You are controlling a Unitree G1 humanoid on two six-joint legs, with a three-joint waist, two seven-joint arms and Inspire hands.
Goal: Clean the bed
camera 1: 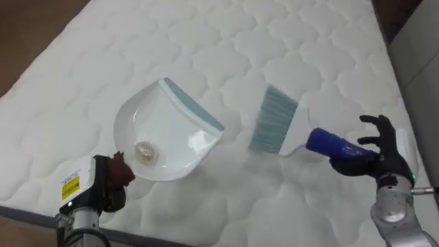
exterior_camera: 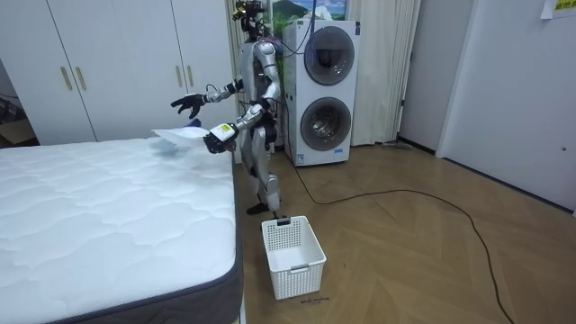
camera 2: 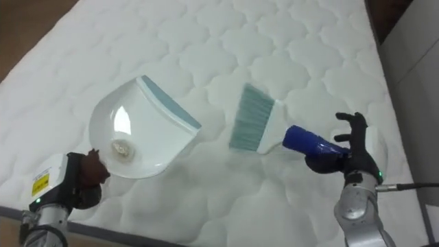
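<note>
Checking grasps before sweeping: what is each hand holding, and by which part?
The left hand holds the dustpan by its red-brown handle; the right hand holds the brush by its blue handle.

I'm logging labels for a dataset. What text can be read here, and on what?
Yellow label by the left hand: print too small to read.
Yellow note at the room view's upper right: too small to read.
The dustpan and the brush: no print visible.

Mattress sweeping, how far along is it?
A scrap already lies in the dustpan held by the left hand. The right hand holds the brush beside it over the mattress. Emptying the dustpan, perhaps into the floor basket, seems left.
</note>
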